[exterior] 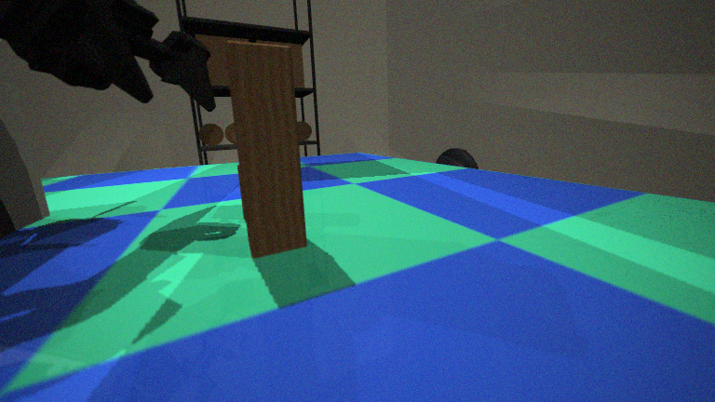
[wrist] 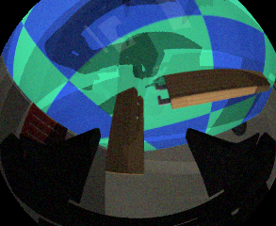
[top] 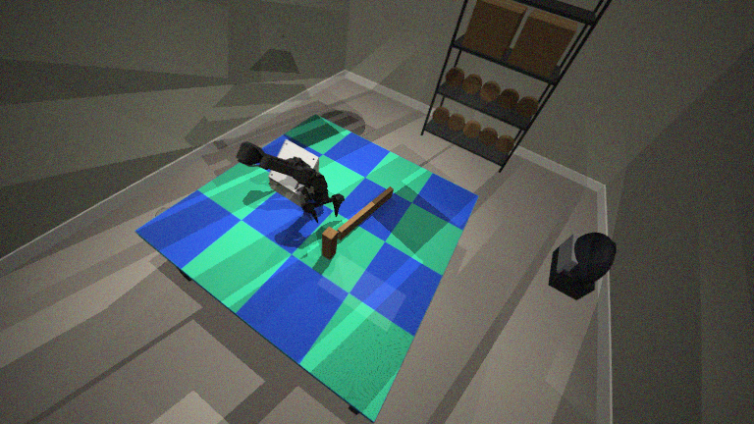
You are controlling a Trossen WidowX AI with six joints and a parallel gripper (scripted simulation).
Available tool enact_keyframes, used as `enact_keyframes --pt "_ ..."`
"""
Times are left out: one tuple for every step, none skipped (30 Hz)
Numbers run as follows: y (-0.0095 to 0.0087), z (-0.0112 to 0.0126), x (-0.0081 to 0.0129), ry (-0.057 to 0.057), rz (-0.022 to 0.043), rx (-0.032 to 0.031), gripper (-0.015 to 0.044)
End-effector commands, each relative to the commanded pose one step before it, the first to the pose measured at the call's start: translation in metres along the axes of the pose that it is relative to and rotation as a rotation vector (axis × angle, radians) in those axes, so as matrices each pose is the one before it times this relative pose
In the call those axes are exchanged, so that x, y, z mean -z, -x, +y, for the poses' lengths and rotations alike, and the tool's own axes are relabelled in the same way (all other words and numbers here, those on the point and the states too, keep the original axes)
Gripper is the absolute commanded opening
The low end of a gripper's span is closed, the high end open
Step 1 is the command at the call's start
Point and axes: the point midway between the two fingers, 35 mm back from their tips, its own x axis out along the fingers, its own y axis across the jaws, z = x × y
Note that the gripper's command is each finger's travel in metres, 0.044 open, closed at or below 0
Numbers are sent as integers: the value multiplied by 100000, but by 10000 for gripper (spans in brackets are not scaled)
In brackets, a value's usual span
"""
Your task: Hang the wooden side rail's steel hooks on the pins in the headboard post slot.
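- A tall black metal shelf rack (top: 439, 85) stands by the far wall.
- Two brown cardboard boxes (top: 492, 25) sit side by side on an upper shelf.
- Round tan wooden discs (top: 489, 90) line the two lower shelves in rows.
- A dark rounded device on a black block (top: 580, 263) sits on the grey floor, well apart from the blue-and-green checkered table top (top: 289, 308).

Open air separates the spread, empty claw (top: 325, 205) from the upright headboard post (top: 329, 242); the side rail (top: 366, 212) bars the worktop (top: 289, 308) beyond.
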Motion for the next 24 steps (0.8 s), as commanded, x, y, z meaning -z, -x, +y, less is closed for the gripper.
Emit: enact_keyframes --pt "98 -1477 -320 18021 -1031 5436 440" --pt "-52 -91 132 7585 -527 302 440" --pt "-50 -80 138 7586 -505 335 440" --pt "-48 -68 143 7588 -480 365 440" --pt "-46 -56 147 7589 -454 394 440" --pt "-44 -43 150 7590 -426 421 440" --pt "-41 -31 152 7592 -397 445 440" --pt "-63 -46 112 9176 -675 573 440" --pt "-67 -38 126 10168 -691 690 440" --pt "-63 -23 128 10172 -627 743 440" --pt "-60 -8 127 10175 -560 790 440" --pt "-56 7 125 10178 -489 831 440" --pt "-53 21 121 10181 -415 865 440" --pt "-50 34 115 10184 -338 893 440" --pt "-46 46 109 10187 -261 914 440" --pt "-43 57 101 10190 -182 929 440" --pt "-40 68 91 10193 -102 936 440" --pt "333 86 1079 6703 5089 -1236 440" --pt "156 129 567 7421 2544 -434 440" --pt "-10 105 -9 7394 -86 657 440" --pt "-8 104 -18 7396 -45 659 440" --pt "-5 102 -28 7398 -3 658 440" --pt "-3 99 -37 7400 38 654 440" --pt "0 95 -46 7403 78 648 440"
